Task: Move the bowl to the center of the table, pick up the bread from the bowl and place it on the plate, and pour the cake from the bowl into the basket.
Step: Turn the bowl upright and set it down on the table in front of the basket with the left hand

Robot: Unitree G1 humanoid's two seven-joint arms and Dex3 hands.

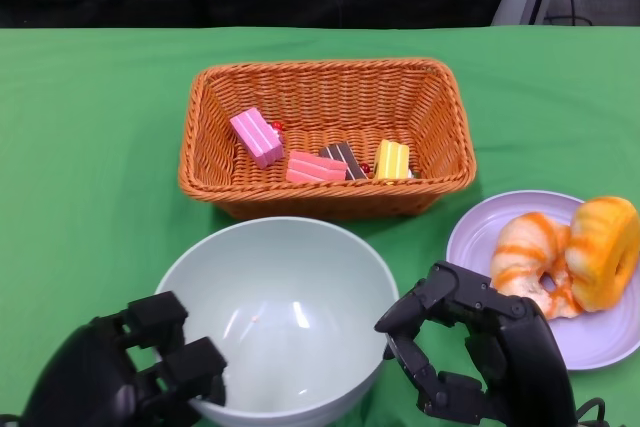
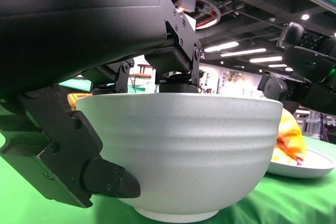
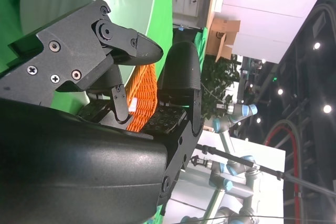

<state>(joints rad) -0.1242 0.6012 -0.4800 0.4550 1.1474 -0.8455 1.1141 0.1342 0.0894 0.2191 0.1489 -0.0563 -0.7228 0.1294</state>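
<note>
The left hand (image 1: 120, 372) grips the rim of the empty pale-green bowl (image 1: 275, 312), which sits near the table's middle, just before the wicker basket (image 1: 325, 137) now holding the cake pieces (image 1: 315, 159). It should release gently, lifting clear without tipping. The right hand (image 1: 480, 357), empty with loosely curled fingers, hovers beside the plate (image 1: 475, 237) of bread (image 1: 565, 252).

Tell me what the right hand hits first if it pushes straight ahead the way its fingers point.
Probably the bowl: the right hand hangs nearly shut beside its rim, fingers curled toward it. Depth is unclear.
</note>
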